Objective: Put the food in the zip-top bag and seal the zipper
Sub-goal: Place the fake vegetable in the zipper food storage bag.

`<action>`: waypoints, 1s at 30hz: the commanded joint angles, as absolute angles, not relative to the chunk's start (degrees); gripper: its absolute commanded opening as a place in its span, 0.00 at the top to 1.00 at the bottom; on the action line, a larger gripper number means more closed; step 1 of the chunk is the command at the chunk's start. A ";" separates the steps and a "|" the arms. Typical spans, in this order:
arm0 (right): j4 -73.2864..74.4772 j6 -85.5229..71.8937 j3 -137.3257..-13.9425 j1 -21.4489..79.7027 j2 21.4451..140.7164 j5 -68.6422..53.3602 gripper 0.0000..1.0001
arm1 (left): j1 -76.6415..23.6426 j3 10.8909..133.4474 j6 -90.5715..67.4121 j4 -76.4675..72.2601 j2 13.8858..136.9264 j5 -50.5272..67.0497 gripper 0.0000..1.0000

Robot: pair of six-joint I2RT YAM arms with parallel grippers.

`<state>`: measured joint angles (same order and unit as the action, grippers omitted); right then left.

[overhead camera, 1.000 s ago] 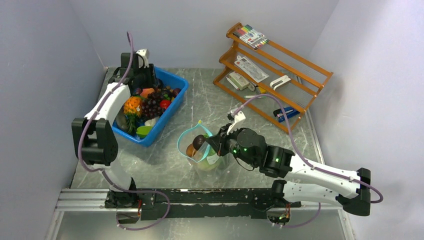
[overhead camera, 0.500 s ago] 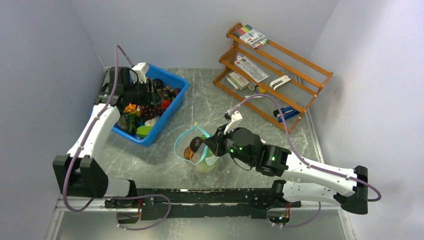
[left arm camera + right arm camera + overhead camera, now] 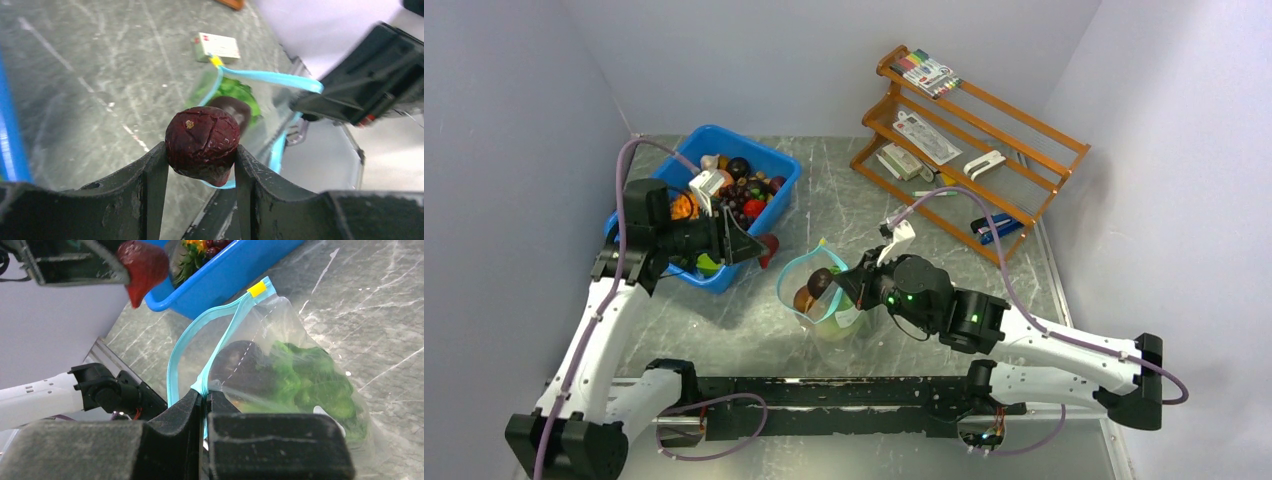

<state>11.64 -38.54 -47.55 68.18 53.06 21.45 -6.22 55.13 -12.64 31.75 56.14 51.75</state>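
**Top external view:** The left claw (image 3: 755, 246) grips a dark red fruit (image 3: 770, 243) in the air just past the near right side of the blue bin (image 3: 784, 195), which is heaped with more toy produce. The zip-top bag (image 3: 836, 322) stands on the grey tabletop (image 3: 844, 195) between the two arms and near the bin. Its mouth is pulled into an open loop facing up. The right claw (image 3: 846, 287) is clenched on the bag's rim, on the side away from the bin. A dark avocado (image 3: 822, 283) and a brown fruit (image 3: 804, 300) show inside the mouth. A wooden rack (image 3: 1024, 120) of stationery stands at the far right, well apart.

**Left wrist view:** Two dark fingers (image 3: 155, 175) press the wrinkled red fruit from both sides and hold it clear of the tabletop. Beyond it is the open bag, with its teal zipper (image 3: 272, 80) curving round green lettuce (image 3: 235, 90) and the avocado. A small white box (image 3: 216, 46) lies on the tabletop past the bag.

**Right wrist view:** The right claw's fingers are closed tight on the zipper strip, with nothing but the strip between them. The strip loops away to its yellow tip (image 3: 257, 289). Lettuce and avocado fill the lower bag behind clear plastic. The red fruit hangs at the upper left, above and to the side of the open mouth, with the bin behind it.
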 commanded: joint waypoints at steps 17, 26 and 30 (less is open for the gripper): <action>4.61 -35.63 -49.65 67.94 55.14 16.90 1.00 | -21.24 45.84 -25.83 21.89 50.19 50.94 0.59; 3.21 -36.07 -49.83 67.93 54.74 17.57 1.00 | -26.15 45.65 -27.14 24.04 51.18 42.52 0.60; 3.04 -35.78 -50.27 67.91 54.62 18.01 1.00 | -27.67 45.21 -26.69 26.55 51.94 38.17 0.60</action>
